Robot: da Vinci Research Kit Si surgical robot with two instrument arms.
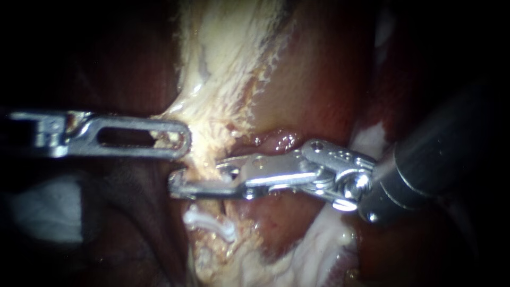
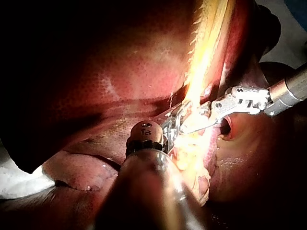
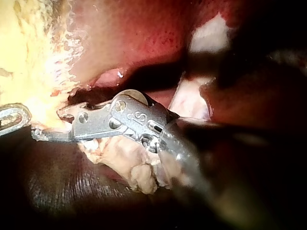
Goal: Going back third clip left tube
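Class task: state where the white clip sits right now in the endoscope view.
The white clip lies low centre in the endoscope view, across the pale tube, just below the right instrument.

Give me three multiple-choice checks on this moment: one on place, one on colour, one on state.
1. In the endoscope view the clip sits
A) below the right instrument, on the pale tube
B) above that instrument
C) off the tissue

2. The clip is
A) black
B) white
C) gold

3. The right instrument's pincer is
A) open
B) shut on the clip
C) out of view

Answers: 1 A, it crosses the tube just under the tip; 2 B, it shows white against the tissue; 3 A, a gap shows between its halves.
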